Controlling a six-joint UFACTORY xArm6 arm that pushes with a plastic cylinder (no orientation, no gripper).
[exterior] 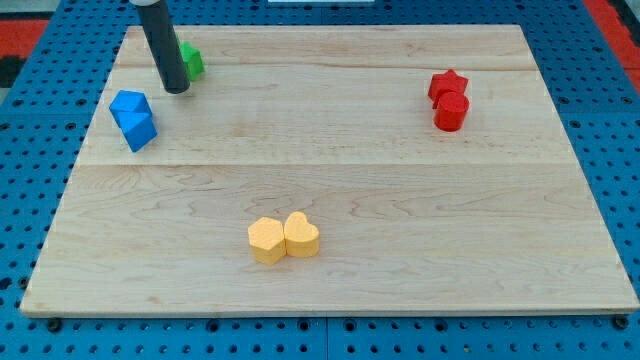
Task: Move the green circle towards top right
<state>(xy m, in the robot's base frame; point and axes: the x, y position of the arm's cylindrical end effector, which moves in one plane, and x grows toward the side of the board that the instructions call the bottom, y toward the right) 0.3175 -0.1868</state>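
Rod leans in from view's top-left, my tip [177, 88] on desk [330, 290], touching green block [191, 61], partly hidden behind rod. No claw on this rig, so no grip state to tell.

Straight dark rod slants down from view's top; my tip [177, 90] on table near top-left corner.

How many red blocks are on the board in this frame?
2, touching, right of the view's middle: the red star and the red cylinder just below it. None looks hidden.
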